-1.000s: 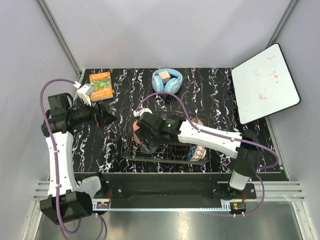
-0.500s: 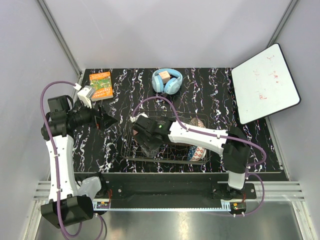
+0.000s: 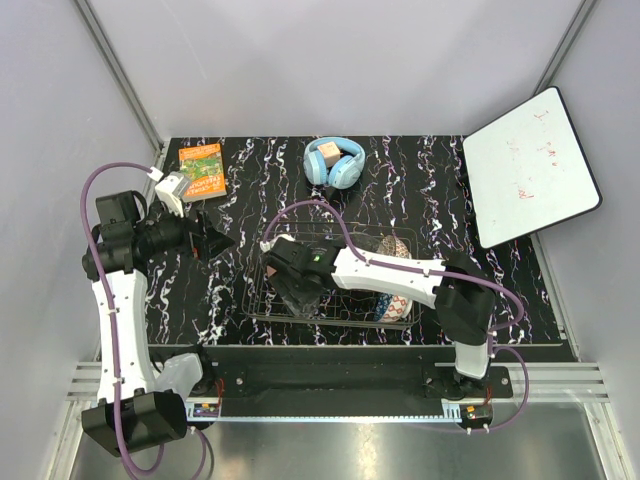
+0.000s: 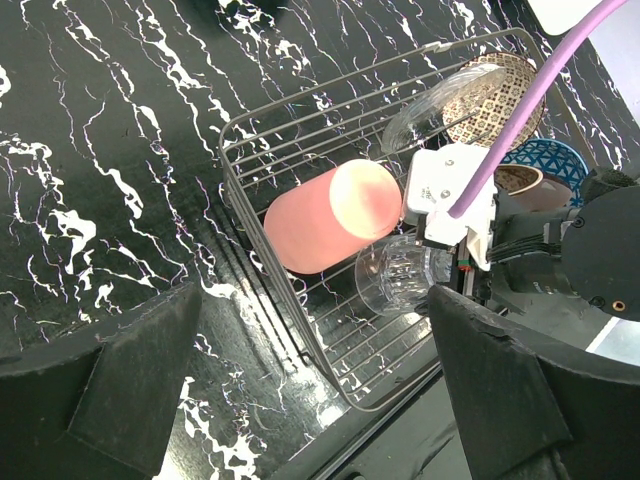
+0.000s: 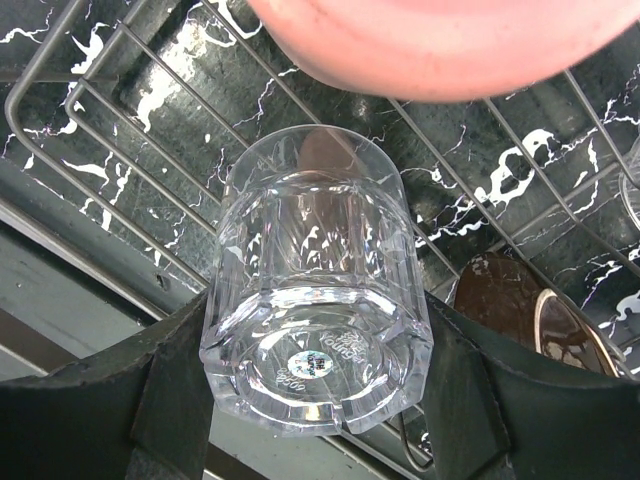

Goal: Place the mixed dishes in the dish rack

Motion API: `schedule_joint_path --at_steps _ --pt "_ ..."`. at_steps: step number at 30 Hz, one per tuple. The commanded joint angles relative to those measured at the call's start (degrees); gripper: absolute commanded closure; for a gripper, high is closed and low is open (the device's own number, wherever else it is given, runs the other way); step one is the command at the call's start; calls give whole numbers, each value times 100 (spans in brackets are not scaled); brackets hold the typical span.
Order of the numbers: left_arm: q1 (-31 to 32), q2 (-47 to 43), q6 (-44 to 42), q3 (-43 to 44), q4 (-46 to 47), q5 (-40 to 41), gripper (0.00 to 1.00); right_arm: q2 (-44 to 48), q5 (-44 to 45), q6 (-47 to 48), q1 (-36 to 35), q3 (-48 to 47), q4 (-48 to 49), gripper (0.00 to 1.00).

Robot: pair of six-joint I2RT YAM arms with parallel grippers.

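Observation:
The dish rack (image 3: 254, 303) sits at the middle front of the table; its rim also shows in the left wrist view (image 4: 240, 190). In it lie the salmon-pink cup (image 4: 325, 225), the clear glass dish (image 4: 430, 110), the beige-brown bowl (image 4: 495, 95) and the blue-patterned bowl (image 4: 545, 165). My right gripper (image 3: 298, 290) is shut on the clear glass tumbler (image 5: 310, 290), mouth down, low over the rack's front left part, just in front of the cup (image 5: 440, 40). My left gripper (image 3: 215, 240) is open and empty, above the table left of the rack.
Light-blue headphones (image 3: 334, 162) lie at the back middle and an orange book (image 3: 202, 170) at the back left. A white board (image 3: 530, 165) leans at the right edge. The table's front edge runs just in front of the rack's near rim.
My right gripper has brought the tumbler lower over the same part of the rack. The left arm has hardly moved.

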State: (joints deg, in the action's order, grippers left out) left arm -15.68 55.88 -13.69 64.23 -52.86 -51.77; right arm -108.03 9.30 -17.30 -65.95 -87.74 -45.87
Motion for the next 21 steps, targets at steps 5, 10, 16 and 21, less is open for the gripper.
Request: schedule_joint_path --at_steps 5,10,16,21 --pt "4 -42 -90 213 136 0 1 212 45 139 -32 38 131 33" --pt "-5 -33 -55 231 136 -44 1 282 151 157 -93 12 131 0" --pt "4 -59 -55 213 118 -35 1 361 327 157 -137 -102 61 0" --pt "4 -68 -107 213 101 -18 1 581 572 183 -155 -436 -264 0"
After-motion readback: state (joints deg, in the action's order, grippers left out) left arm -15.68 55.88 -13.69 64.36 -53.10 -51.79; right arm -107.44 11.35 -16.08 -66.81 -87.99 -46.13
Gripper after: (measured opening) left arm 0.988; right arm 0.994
